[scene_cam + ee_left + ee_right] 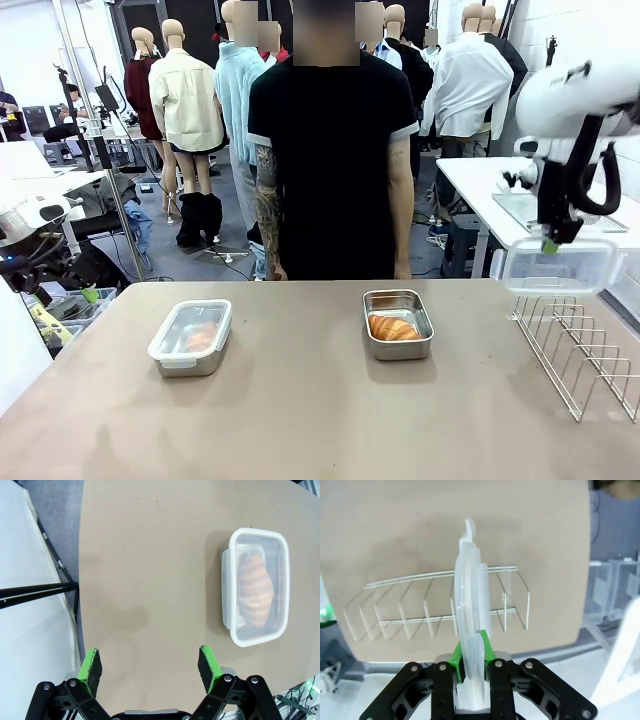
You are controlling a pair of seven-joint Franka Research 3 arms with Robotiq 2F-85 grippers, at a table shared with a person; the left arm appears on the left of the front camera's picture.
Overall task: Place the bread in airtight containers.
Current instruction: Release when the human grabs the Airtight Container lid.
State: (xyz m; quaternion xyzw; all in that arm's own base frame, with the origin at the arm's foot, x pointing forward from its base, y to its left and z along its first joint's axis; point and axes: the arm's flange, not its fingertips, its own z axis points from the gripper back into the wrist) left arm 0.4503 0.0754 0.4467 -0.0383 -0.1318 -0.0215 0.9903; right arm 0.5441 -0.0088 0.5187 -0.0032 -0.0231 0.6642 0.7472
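Right pincer (549, 245) pinches clear lid (558, 266) above wire rack (583, 350).

Lidded tin (191, 338) left of open tin (398, 325)

No readable text, labels or numbers anywhere.

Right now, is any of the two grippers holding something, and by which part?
The right gripper holds a clear plastic lid by its edge, above the wire rack. The left gripper is open and empty.
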